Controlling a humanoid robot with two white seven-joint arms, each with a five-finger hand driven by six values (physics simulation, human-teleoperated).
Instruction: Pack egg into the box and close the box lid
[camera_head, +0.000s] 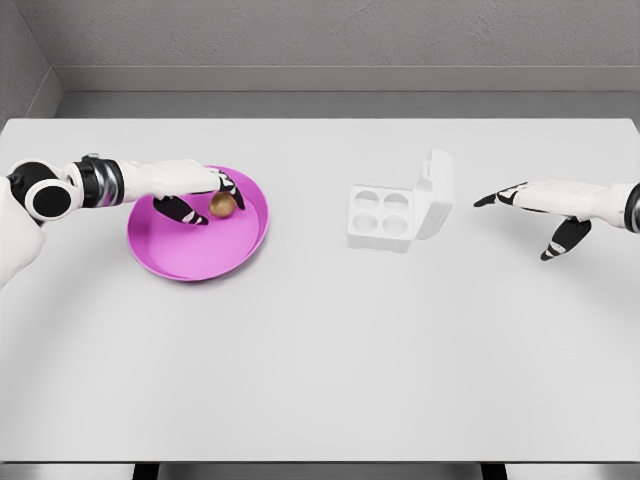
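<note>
1. You could not see the right arm past the wrist: it was cut off at the picture's right edge, and the left arm's shoulder was cropped at the left edge.
2. Your left hand reached over the pink plate, and its fingers partly covered the plate's far rim.
3. The egg lay in the plate, small and brown, between the thumb and the other fingers. Whether they touched it was too small to tell; the hand was spread, not closed around it.
4. Your right hand hovered over the table to the right of the box, apart from it, fingers extended and holding nothing.
5. The box stood open, its lid raised on the right side, and four empty round cups showed inside.
6. No writing or label was readable anywhere.
</note>
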